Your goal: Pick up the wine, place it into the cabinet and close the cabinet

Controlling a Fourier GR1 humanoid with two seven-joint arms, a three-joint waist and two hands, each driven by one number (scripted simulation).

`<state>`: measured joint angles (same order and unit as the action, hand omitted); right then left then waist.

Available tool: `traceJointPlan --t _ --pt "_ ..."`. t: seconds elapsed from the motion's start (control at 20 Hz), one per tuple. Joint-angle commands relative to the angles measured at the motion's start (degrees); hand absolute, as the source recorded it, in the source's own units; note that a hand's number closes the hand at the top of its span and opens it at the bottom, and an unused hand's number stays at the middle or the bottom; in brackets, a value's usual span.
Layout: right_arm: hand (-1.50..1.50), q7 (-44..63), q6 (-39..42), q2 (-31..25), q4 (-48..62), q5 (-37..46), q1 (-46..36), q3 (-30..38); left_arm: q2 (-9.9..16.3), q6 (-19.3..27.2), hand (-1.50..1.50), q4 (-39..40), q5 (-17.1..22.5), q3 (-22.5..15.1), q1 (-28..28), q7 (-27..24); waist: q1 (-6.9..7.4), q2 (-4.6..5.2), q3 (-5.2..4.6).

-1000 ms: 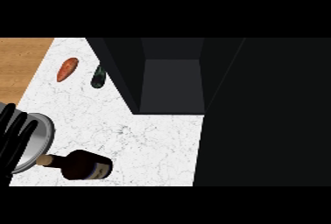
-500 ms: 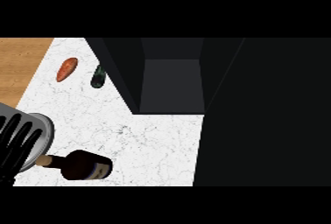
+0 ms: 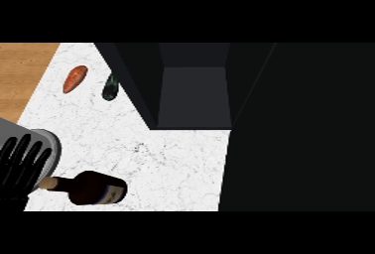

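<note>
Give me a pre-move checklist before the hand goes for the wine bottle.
1. Wine bottle on the counter, lying on its side: ok.
2. Left hand open beside the bottle's neck: ok.
3. Bottle held: not ok, fingers not curled round it.
4. Cabinet open: ok.
5. Right hand in view: not ok.
6. Orange vegetable and dark vegetable apart from the bottle: ok.
</note>
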<state>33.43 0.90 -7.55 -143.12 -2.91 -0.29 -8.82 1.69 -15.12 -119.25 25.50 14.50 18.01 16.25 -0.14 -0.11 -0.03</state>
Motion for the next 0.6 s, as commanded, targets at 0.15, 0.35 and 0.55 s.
traceJointPlan --t 0.15,0.35,0.55 --pt "-1.5 6.7 -1.1 0.0 -8.7 -3.0 -1.9 0.4 0.8 -3.9 -1.5 12.1 -1.9 2.1 -3.2 -6.4 -0.17 0.04 -0.02" --pt "-1.5 -0.1 2.2 0.0 -4.0 -5.5 1.0 3.3 0.6 -5.7 -1.5 10.5 -1.8 2.4 -0.6 -7.4 0.1 0.06 0.04" --pt "-1.5 2.3 -0.1 1.6 -5.7 -1.8 0.6 0.2 -1.6 -4.1 -1.5 15.1 -6.2 -1.5 -3.7 -10.1 -0.07 0.05 0.03"
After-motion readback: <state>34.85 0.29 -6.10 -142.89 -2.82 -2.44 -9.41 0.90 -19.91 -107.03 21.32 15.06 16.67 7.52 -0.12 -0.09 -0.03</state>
